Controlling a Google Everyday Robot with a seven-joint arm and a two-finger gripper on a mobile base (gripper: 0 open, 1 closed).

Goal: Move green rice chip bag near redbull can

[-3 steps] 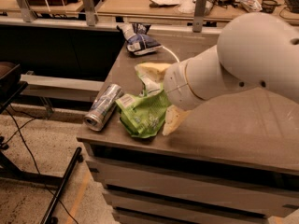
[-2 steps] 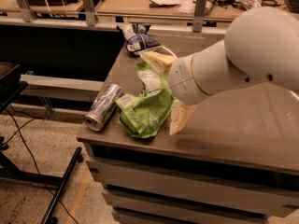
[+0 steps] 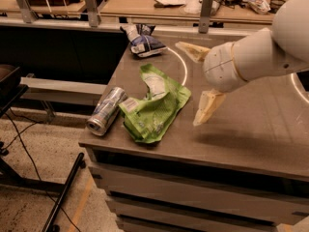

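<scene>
Claw (image 3: 187, 84) now free, right of bag (image 3: 154, 105)

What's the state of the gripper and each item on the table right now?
gripper: open, holding nothing, above the table just right of the green bag.
green rice chip bag: crumpled, lying flat, not held, against the can's right side.
redbull can: on its side near the table's left edge, shiny end toward the front.
blue-and-white snack bag: crumpled, lying at the far edge, apart from the rest.
</scene>
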